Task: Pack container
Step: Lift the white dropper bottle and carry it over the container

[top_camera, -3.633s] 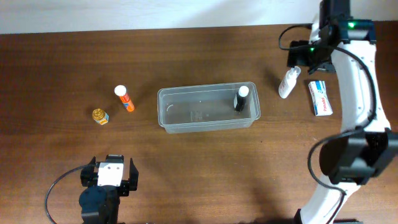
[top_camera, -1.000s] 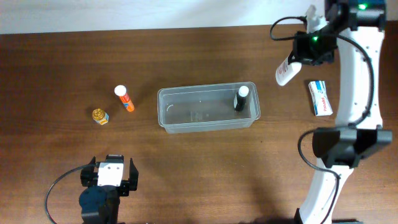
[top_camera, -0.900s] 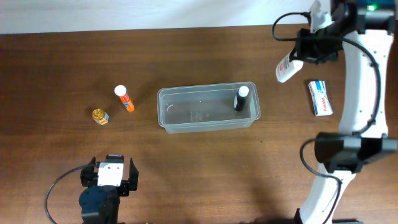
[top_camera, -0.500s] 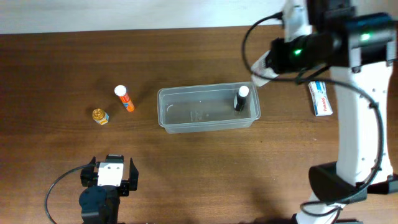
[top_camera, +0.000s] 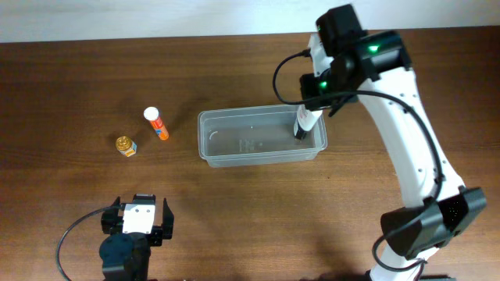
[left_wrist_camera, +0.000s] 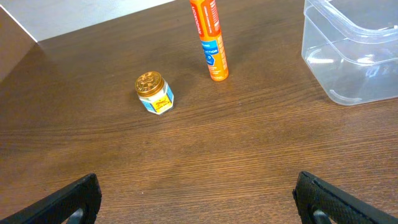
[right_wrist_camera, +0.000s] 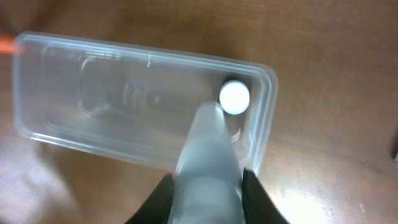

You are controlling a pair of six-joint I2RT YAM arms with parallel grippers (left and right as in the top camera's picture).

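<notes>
at the left of the counter a small gold-lidded jar and an orange tube are seen, well apart from the container. the left pincer is seen low near them, fingers spread apart, nothing held. the container lies mid-counter, its long axis left to right, a white-capped dark bottle standing at its right end. the right pincer, clearly the nearer one, is clamped on a white bottle over that end, beside the cap; free floor is judged to lie leftward along the long axis.
</notes>
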